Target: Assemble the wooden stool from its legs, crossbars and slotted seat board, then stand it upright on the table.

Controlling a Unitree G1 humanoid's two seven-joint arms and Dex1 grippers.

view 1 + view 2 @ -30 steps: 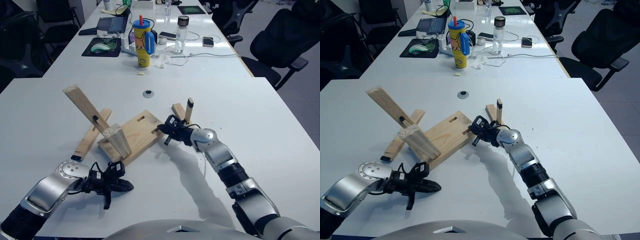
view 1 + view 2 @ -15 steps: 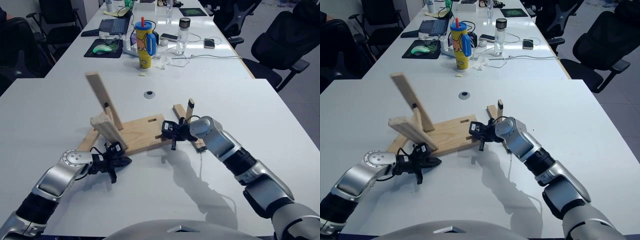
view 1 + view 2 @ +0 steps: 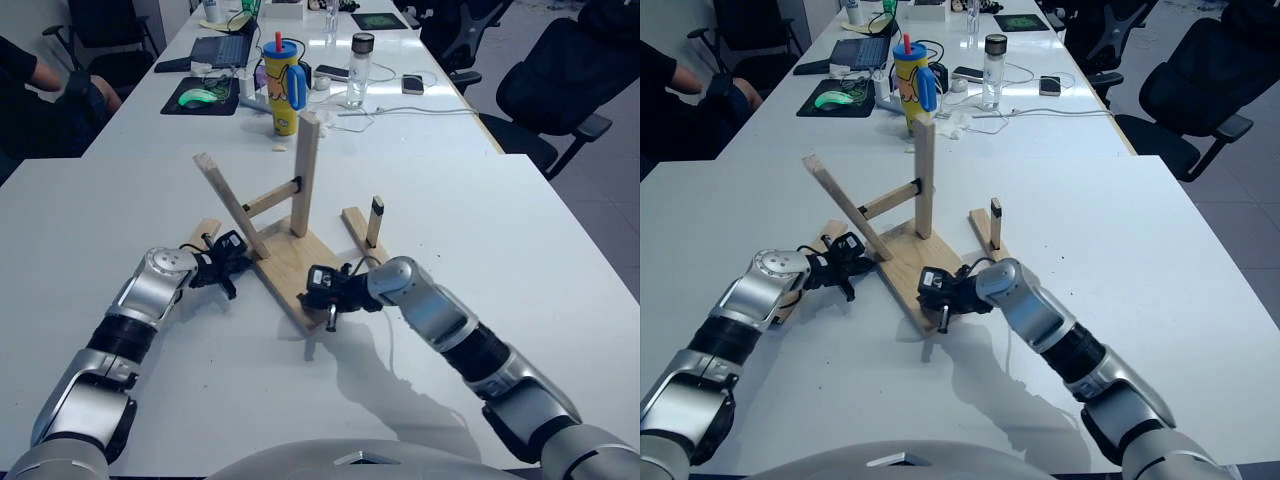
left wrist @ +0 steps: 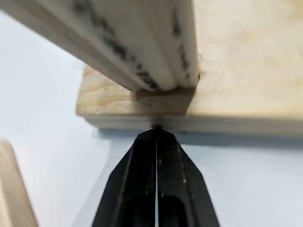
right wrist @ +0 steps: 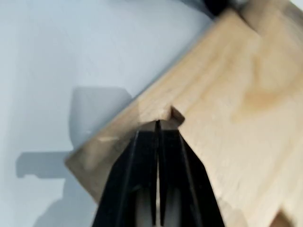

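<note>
The flat, pale wooden slotted seat board (image 3: 292, 272) lay face-down on the white table (image 3: 500, 220), right in front of the robot. 2 square light-wood legs rose out of it: 1 leg (image 3: 306, 170) stood close to upright at the far side, and the other leg (image 3: 232, 205) leaned away towards the robot's left. A short wooden crossbar (image 3: 272, 198) bridged the 2 legs partway up.

Over on the left, the left gripper (image 4: 156, 137) sat low at the board's left edge, just below the foot of the leaning leg. Its black fingers were pressed together, and their tips touched the side of the board rather than pinching it.

And on the near side, the right gripper (image 5: 157, 126) came in at the board's near edge, fingers squeezed to a hairline gap. The tips sat right at a small slot cut through the board's face, just in from that edge, with nothing held between them.

Just right of the board, a 3rd wooden leg (image 3: 355, 220) lay flat on the table, a short dark-tipped bar (image 3: 376, 216) standing up from it. Another pale wooden piece (image 3: 205, 232) lay beside the board under the left arm.

Further back stood a yellow cup with a blue handle (image 3: 284, 90) and a clear bottle with a dark cap (image 3: 359, 70).
</note>
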